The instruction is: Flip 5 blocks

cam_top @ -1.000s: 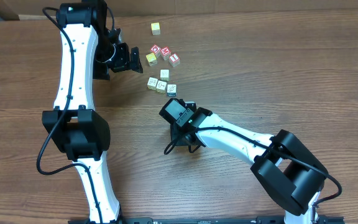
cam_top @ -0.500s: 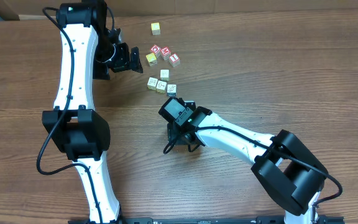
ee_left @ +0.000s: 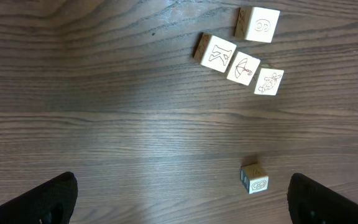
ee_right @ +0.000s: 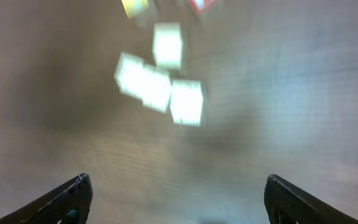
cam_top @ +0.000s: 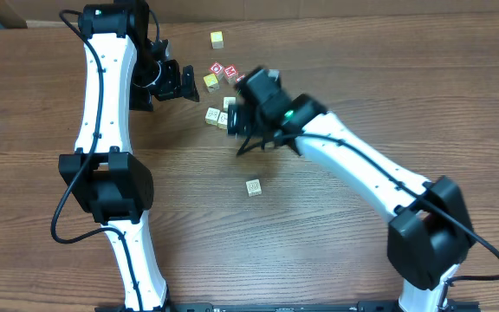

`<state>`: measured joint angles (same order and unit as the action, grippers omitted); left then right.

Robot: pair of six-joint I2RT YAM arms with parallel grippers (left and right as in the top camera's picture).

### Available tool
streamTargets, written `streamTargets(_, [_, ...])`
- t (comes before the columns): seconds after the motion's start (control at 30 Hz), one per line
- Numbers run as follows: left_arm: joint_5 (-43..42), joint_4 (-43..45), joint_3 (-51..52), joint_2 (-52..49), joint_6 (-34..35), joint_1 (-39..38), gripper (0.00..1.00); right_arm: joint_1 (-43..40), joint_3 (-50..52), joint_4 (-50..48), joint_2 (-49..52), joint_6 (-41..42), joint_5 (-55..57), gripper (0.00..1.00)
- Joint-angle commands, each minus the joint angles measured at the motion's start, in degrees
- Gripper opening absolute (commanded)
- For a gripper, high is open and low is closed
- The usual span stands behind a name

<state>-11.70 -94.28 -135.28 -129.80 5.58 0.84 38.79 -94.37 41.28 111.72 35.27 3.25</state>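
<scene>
Overhead | lone block [cam_top: 253, 187] — well apart from cluster [cam_top: 213, 114] | table [cam_top: 50, 52] edges distant

blocks [ee_left: 243, 67]: pale matt wood | table [ee_left: 104, 124]: smooth grained wood | arms [cam_top: 102, 78]: glossy white plastic

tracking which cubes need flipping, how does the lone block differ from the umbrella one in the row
The lone block sits by itself; the umbrella block is packed between two others in a row. The lone block's top shows a rounded swirl, the umbrella block's an umbrella drawing. Both are pale wooden cubes with thin line drawings, neither held.
</scene>
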Motion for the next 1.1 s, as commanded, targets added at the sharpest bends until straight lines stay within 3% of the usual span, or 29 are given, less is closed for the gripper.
streamTargets(0.0, [0.3,0.1,-0.9,-0.4,0.4,0.3,1.0,-1.5,-0.8,-3.3,-0.5,-1.0,0.4,0.89])
streamTargets(0.37, [0.3,0.1,-0.9,-0.4,0.4,0.3,1.0,-1.1,-0.8,-15.5,12.1,-1.0,3.6,0.88])
streamTargets(0.53, [0.3,0.1,-0.9,-0.4,0.4,0.3,1.0,-1.1,-0.8,-18.7,17.0,-1.0,2.7,0.71])
streamTargets(0.8, [0.3,0.1,-0.9,-0.4,0.4,0.3,1.0,-1.0,-1.0,-15.7,17.4,-1.0,2.7,0.43])
streamTargets(1.07, [0.3,0.1,-0.9,-0.4,0.4,0.3,1.0,-2.8,-1.0,-9.2,9.9,-1.0,2.7,0.3])
